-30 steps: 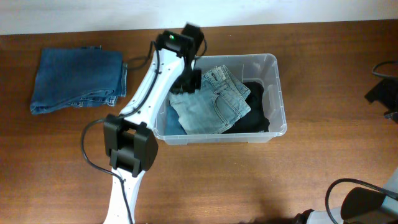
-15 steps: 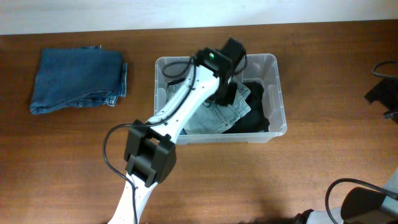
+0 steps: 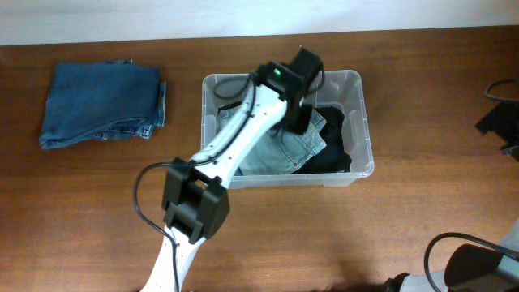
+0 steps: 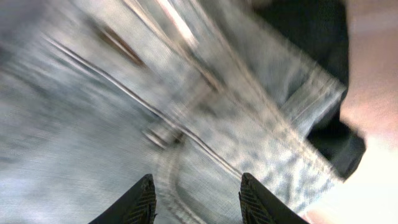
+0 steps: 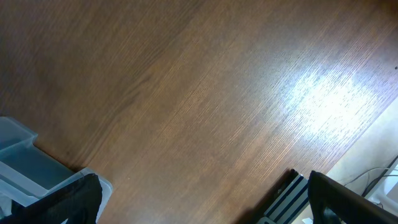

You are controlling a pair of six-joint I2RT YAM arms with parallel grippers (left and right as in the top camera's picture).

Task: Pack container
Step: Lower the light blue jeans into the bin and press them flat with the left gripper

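Note:
The container [image 3: 362,122] is a clear plastic bin in the middle of the wooden table. Inside it lie light blue jeans [image 3: 268,150] and, on the right side, a black garment [image 3: 334,142]. My left arm reaches in from the near side, its wrist over the bin's back middle part. In the left wrist view my left gripper [image 4: 197,202] hovers close over the light jeans [image 4: 124,106], jaws apart with nothing pinched between the fingertips [image 4: 142,200]. My right gripper [image 5: 205,205] stands wide open over bare table, far to the right.
A folded pair of dark blue jeans [image 3: 101,105] lies on the table at the far left. Part of my right arm [image 3: 499,118] shows at the right edge. A corner of the bin [image 5: 15,158] sits at the right wrist view's lower left.
My left arm swung right, from the bin's back left to its back middle. Its jaws have parted, and the light jeans lie in the bin.

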